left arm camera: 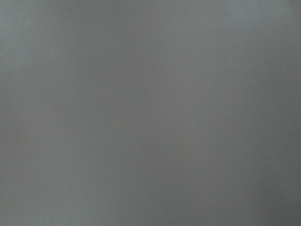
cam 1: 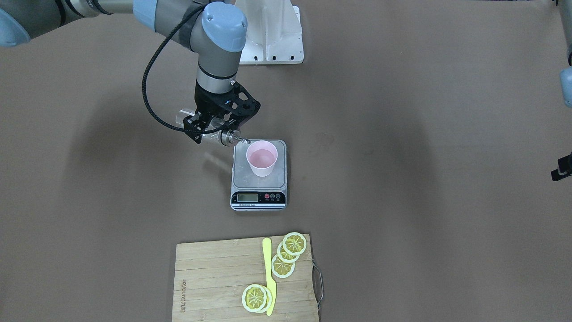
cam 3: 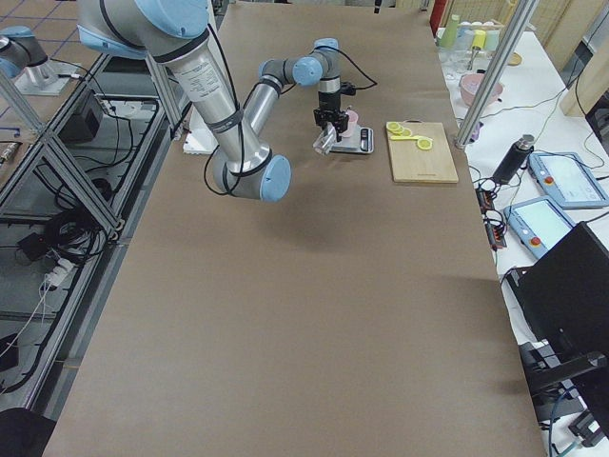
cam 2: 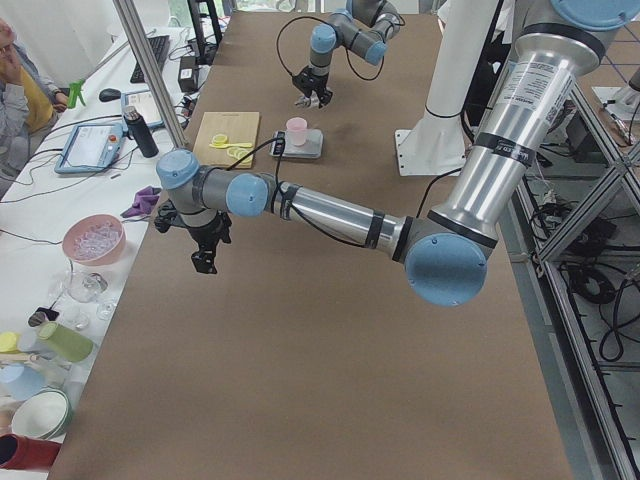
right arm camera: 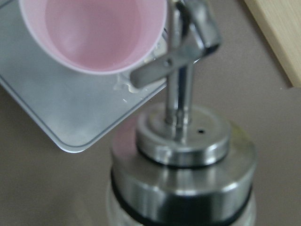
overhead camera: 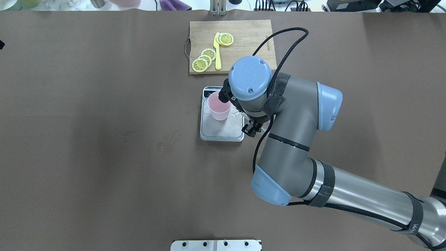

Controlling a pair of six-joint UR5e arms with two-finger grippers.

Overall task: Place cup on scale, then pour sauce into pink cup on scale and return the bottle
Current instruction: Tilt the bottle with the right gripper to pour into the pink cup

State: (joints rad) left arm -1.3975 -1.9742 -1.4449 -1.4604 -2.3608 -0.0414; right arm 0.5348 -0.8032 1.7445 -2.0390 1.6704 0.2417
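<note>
Right gripper grasps the tilted bottle, spout just beside the cup on the scale, over a brown worktop (cluttered bench alongside).

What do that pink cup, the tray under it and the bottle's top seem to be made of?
The cup looks like plastic: opaque, matte pale pink, thin rim. The scale platform seems brushed steel: dull silver with soft reflections. The bottle top is probably polished metal: bright, mirror-like highlights.
</note>
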